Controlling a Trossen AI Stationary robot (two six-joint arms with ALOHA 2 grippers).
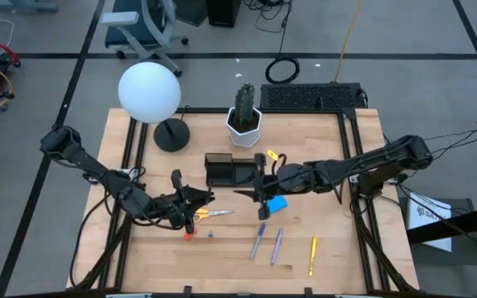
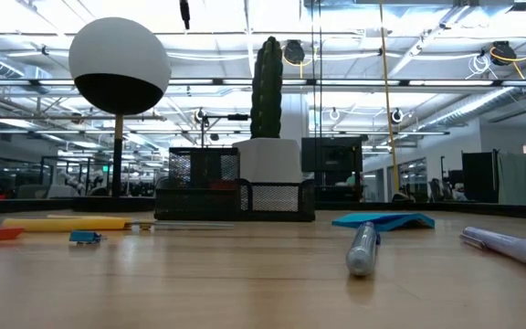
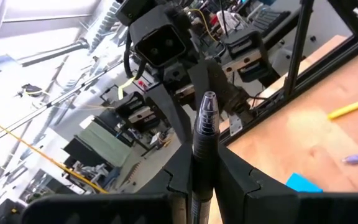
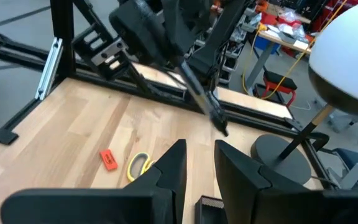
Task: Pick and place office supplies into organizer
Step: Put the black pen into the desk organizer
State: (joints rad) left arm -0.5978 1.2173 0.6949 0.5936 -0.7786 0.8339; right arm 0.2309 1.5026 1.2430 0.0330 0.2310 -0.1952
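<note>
My left gripper hovers over the table's left middle, shut on a black pen. My right gripper faces it from the right, open and empty, just in front of the black organizer. Lying flat on the table are the yellow-handled scissors, the red-orange piece, the blue sticky pad, two pens and a yellow pen. In the low view the organizer stands in front of the cactus pot; neither gripper shows there. My left gripper pinches the black pen between its two fingers, on the lower part of the barrel. The pen lies along the fingers and sticks out forward past their ends. Its tip points toward my right gripper, and the pen is lifted clear of the table.
The white cactus pot and the lamp's round black base, with its white globe, stand behind the organizer. A black keyboard lies at the far edge. A small blue bit lies near the red-orange piece.
</note>
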